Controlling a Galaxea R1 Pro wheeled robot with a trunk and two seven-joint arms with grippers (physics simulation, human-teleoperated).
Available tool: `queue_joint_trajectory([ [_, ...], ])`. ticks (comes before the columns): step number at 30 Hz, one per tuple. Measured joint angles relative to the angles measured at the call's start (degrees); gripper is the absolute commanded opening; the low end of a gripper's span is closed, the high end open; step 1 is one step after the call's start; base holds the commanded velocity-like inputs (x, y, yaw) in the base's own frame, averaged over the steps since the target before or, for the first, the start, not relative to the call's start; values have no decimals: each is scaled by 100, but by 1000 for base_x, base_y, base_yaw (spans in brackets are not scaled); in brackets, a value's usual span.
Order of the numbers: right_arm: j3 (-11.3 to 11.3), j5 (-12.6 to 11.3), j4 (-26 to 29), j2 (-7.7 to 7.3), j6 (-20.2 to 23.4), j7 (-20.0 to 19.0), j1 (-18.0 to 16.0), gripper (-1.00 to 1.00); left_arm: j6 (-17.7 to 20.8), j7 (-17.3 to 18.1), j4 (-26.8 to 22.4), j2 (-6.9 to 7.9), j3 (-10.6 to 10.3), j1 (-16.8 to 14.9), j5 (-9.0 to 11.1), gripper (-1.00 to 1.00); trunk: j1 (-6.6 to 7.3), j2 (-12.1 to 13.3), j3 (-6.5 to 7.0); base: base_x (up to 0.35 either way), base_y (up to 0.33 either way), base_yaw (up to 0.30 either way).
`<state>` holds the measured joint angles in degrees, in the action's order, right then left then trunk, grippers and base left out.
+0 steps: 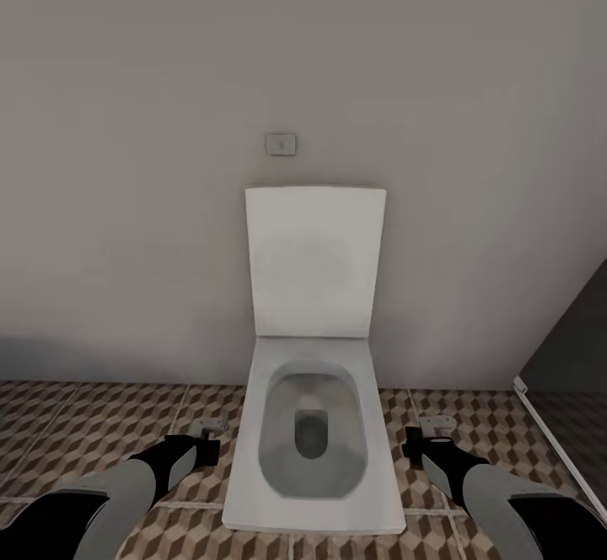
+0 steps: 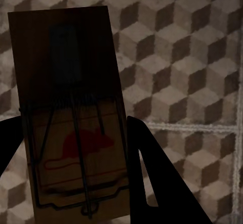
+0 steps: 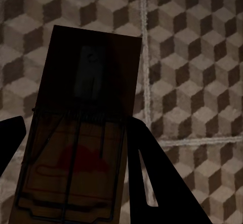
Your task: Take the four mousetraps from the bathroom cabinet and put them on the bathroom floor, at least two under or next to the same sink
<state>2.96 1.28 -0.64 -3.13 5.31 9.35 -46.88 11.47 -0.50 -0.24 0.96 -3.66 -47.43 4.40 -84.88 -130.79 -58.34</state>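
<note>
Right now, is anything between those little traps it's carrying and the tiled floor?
Nothing visible. Each gripper holds a mousetrap, left and right, over bare patterned floor. The toilet sits between the two arms, not beneath either trap.

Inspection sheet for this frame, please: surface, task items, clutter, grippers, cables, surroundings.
Surface: cube-pattern tiled bathroom floor with thin grey grout lines.
Job's things: one mousetrap between the left gripper's fingers, wire parts and a red mouse print facing the camera; a second mousetrap between the right gripper's fingers. Both are off the floor. Cabinet and sink: nothing seen.
Clutter: nothing seen.
Grippers: left gripper and right gripper are held low on either side of the toilet, each shut on a trap.
Cables: nothing seen.
Surroundings: white toilet straight ahead with lid up, small flush plate on the plain wall above, dark panel at the right edge.
</note>
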Motion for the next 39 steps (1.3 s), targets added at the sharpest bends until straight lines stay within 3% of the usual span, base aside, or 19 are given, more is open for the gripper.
queue_joint_trajectory([
  [39,-40,-38,0,-12,83,-54,0,-100,9,-1,0,17,0,0,1,-100,0,0,-67,0,0,0],
])
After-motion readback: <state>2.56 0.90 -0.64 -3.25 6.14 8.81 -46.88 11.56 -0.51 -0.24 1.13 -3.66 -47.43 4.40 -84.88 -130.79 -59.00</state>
